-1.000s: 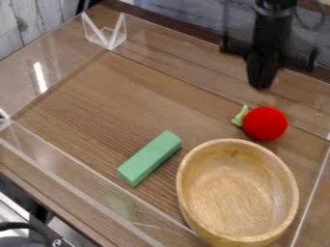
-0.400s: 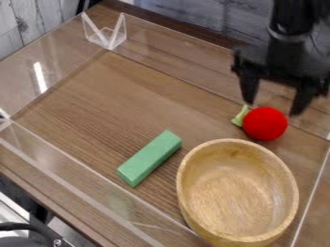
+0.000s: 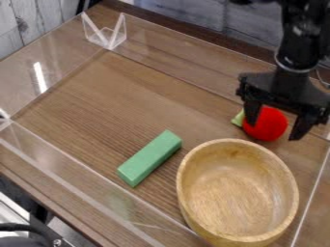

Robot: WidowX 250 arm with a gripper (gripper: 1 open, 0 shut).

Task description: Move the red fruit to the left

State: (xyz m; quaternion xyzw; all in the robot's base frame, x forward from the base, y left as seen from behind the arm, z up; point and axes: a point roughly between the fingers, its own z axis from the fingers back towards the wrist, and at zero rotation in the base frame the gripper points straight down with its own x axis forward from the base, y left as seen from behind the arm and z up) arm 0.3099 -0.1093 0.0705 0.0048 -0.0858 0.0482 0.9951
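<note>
The red fruit (image 3: 268, 121) is a small bright red ball with a green leafy bit on its left side, resting on the wooden table at the right, just behind the wooden bowl. My gripper (image 3: 277, 116) hangs straight down over it, open. One black finger stands to the fruit's left and the other to its right, so the fruit lies between them. I cannot tell whether either finger touches it.
A large round wooden bowl (image 3: 237, 217) sits at the front right, close to the fruit. A flat green block (image 3: 151, 157) lies left of the bowl. Clear plastic walls (image 3: 39, 72) fence the wooden table. A clear plastic stand (image 3: 104, 32) is at the back left.
The gripper was shut and higher up behind the fruit. It has opened wide and dropped down around the fruit. The fruit, bowl and block have stayed put.
</note>
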